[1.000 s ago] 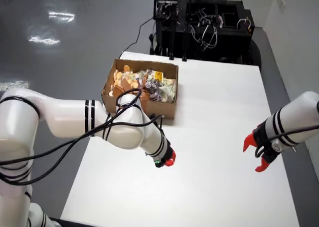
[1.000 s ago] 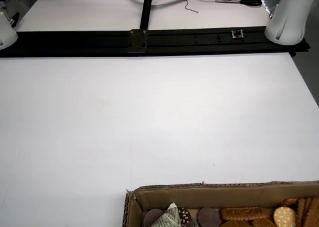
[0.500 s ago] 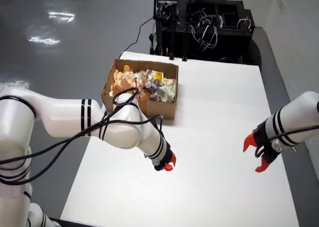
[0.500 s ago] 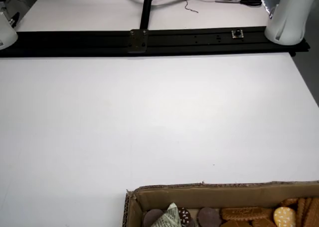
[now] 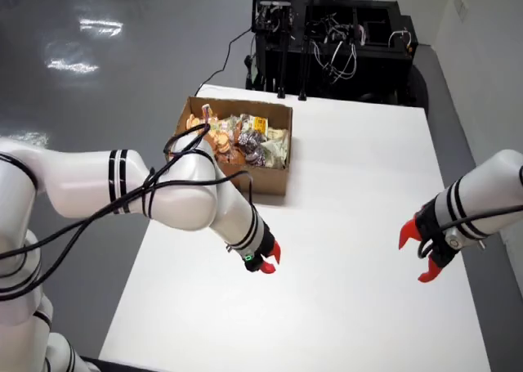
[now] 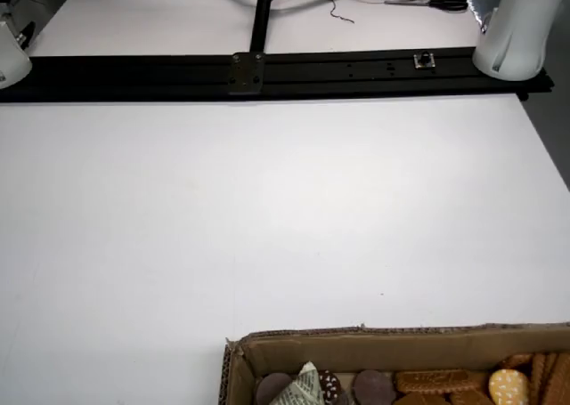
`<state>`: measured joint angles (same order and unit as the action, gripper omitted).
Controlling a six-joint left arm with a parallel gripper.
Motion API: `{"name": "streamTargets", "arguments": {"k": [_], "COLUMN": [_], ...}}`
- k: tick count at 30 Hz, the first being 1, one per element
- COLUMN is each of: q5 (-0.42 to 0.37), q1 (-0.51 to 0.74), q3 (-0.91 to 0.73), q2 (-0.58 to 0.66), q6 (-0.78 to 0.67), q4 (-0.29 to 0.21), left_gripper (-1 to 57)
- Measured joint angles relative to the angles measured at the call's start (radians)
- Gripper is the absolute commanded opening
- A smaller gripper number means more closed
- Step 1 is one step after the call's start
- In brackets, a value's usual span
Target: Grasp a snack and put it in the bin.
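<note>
A cardboard box [image 5: 270, 178] stands at the table's far left in the view from above, filled with several snack packets and biscuits [image 5: 241, 139]. The left arm's gripper [image 5: 271, 256] hangs over the white table just in front of the box. Its red fingertips are together and nothing shows between them. In the view that faces the arms' bases, the box rim [image 6: 383, 338] and the biscuits [image 6: 427, 383] fill the bottom edge, and no gripper shows there. I see no loose snack on the table.
The second arm's gripper [image 5: 418, 253] hangs open over the table's right side. Behind the table's far edge is a black equipment rack [image 5: 335, 37]. A black rail [image 6: 267, 71] and two white arm bases [image 6: 521, 31] line the other edge.
</note>
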<state>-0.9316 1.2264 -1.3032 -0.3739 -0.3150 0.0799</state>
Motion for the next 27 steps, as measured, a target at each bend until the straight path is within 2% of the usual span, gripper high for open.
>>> {"name": "streamTargets", "arguments": {"k": [8, 18, 27], "q5": [-0.042, -0.049, -0.049], "q1": [-0.040, -0.112, -0.124], "q3": [0.002, 0.002, 0.002], "q2": [0.014, 0.016, 0.017], "q6": [0.035, 0.045, 0.053], "q4": [0.002, 0.005, 0.006], "left_gripper": [4.9, 4.9, 4.9]}}
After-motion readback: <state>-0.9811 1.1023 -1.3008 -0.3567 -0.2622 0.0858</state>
